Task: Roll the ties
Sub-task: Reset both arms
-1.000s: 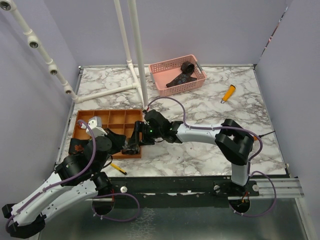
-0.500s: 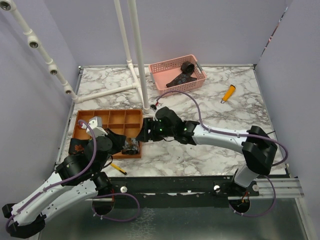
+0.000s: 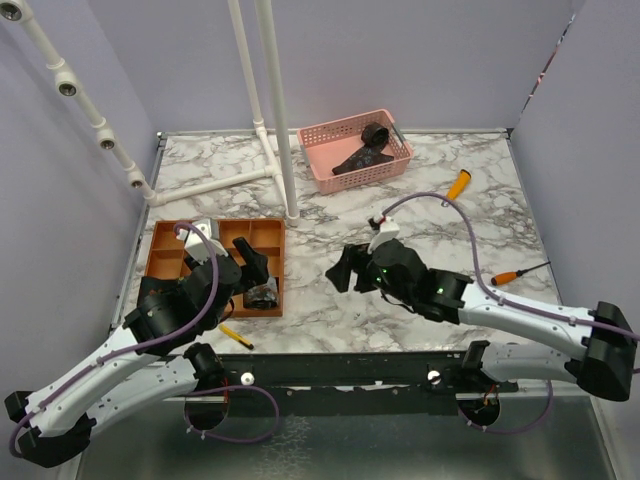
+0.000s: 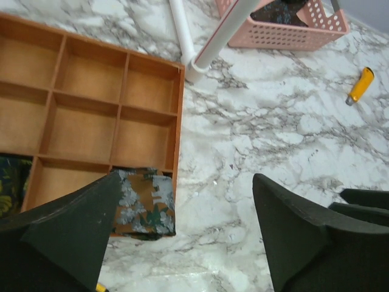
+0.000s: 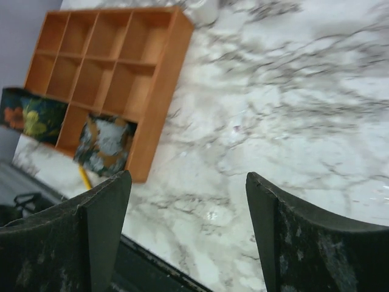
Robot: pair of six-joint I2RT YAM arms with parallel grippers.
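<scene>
Leaving the rolled tie (image 4: 143,208), left gripper (image 4: 185,182) and right gripper (image 5: 187,177) have withdrawn, open.

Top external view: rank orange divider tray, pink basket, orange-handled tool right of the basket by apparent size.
1. orange tray, slightly larger.
2. pink basket, close behind; it sits farther from the camera, so true order is unsure.
3. orange-handled tool, clearly smallest.

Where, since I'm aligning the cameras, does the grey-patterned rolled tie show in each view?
Top external: left of centre, tie in the tray's near-right compartment.
Left wrist: bottom left, same corner compartment.
Right wrist: left side, mid-height.
Shared landmark: the orange tray.
</scene>
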